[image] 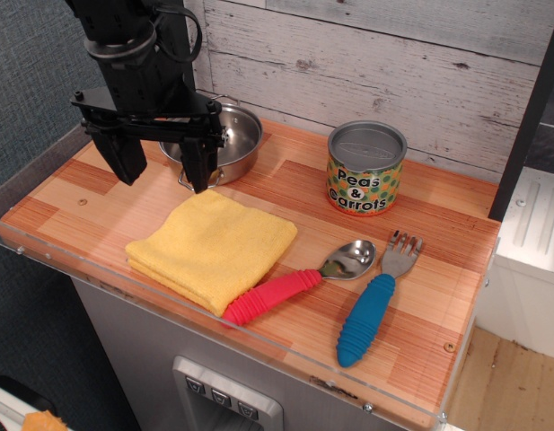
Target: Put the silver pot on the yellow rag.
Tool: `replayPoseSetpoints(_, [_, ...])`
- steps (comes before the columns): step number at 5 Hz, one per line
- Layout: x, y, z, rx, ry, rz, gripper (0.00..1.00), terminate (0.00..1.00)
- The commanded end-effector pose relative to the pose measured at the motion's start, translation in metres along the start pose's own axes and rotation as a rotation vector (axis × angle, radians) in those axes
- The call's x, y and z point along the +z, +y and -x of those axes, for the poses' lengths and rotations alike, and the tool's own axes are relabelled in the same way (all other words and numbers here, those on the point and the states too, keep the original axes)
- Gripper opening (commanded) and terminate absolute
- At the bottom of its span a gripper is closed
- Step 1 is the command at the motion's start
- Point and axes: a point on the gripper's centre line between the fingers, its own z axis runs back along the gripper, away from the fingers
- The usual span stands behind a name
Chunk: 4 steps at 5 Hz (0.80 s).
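On the wooden counter [438, 260], the black gripper [162, 164] hangs spread and empty; closing carelessly could knock the shiny steel pot [230, 139], upper left, away from the folded yellow rag [214, 247].

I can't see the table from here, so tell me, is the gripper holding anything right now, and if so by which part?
Nothing is held. The gripper is open, its fingers apart and empty, in front of the silver pot, which sits on the table behind the yellow rag.

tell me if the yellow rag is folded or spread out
Folded. The yellow rag lies as a compact square, with stacked layers showing along its front-left edge.
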Motion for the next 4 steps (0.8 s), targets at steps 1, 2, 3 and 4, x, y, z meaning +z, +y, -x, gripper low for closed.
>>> replayPoseSetpoints(1, [0.0,0.0,0.0,0.0,0.0,0.0,1.0,0.0])
replayPoseSetpoints(2, [-0.001,-0.003,-0.016,0.024,-0.028,-0.011,1.0,0.0])
replayPoseSetpoints(3, [-0.004,-0.005,-0.037,0.072,-0.069,-0.023,1.0,0.0])
replayPoseSetpoints(4, [-0.004,-0.006,-0.063,0.179,-0.138,-0.053,1.0,0.0])
